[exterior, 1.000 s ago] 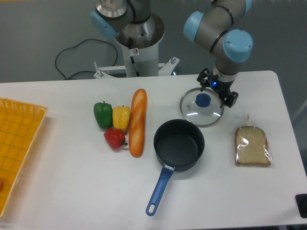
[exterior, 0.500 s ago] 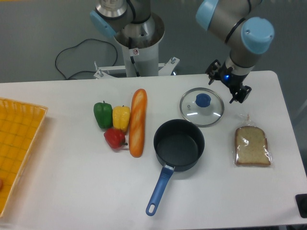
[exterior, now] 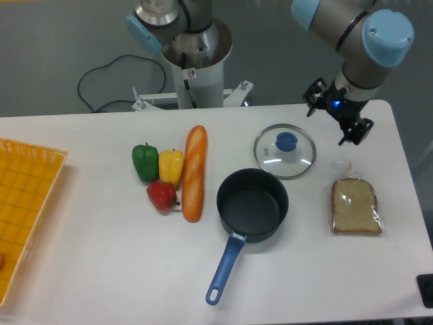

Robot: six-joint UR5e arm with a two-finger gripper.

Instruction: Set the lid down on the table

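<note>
Lid (exterior: 285,150) flat on table (exterior: 101,257), just behind saucepan (exterior: 252,205). Gripper (exterior: 337,118) up and right of lid, clear of it, fingers spread, holding nothing. Fingertips small, dark, hard to make out. Yellow tray (exterior: 24,210) cut by left edge.

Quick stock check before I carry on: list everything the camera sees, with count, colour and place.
lid: 1, clear glass with blue knob, flat on the table behind the saucepan
table: 1, white
saucepan: 1, dark with blue handle, centre, uncovered
baguette: 1, orange-brown, left of saucepan
peppers: 3, green, yellow, red, left of baguette
bagged bread slice: 1, brown, right side
woven tray: 1, yellow, left edge
hand: 1, black, open, raised right of the lid, holding nothing
</note>
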